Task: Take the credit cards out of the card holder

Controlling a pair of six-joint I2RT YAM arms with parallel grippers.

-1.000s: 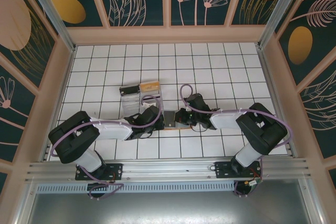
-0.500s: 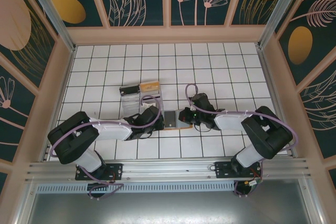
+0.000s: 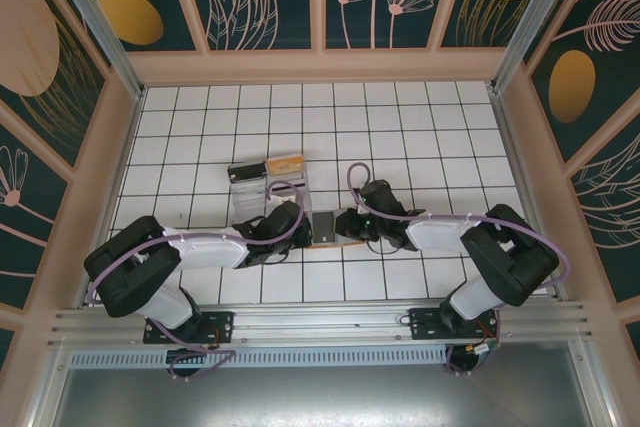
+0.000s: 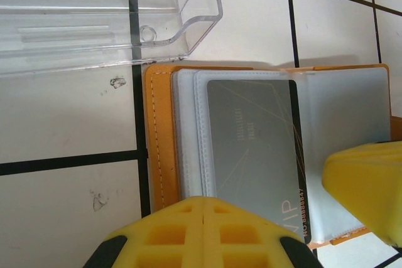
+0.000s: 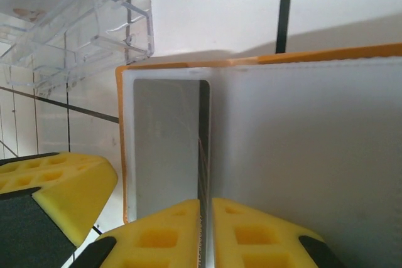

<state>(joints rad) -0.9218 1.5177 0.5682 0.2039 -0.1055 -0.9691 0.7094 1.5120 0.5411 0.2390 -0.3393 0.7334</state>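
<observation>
Left gripper [image 4: 204, 208] closed on the edge of the open orange-brown leather-like card holder [image 4: 160, 155]. Right gripper [image 5: 205, 208] almost closed, can't tell if gripping. Flat grey plastic credit card [image 4: 251, 155] lies in a frosted sleeve, clear moulded tray [image 4: 94, 17] just beside.

Black-white arms [image 3: 205, 245], purple cables [image 3: 292, 188], yellow fingertips [image 4: 188, 233]

Orange-brown card holder [image 4: 160, 155], pale grey-blue pockets, holds a grey credit card [image 4: 251, 149]; beside it, white black-gridded surface [image 4: 63, 117].

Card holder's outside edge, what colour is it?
The card holder has an orange-brown edge, clearest in the left wrist view.
</observation>
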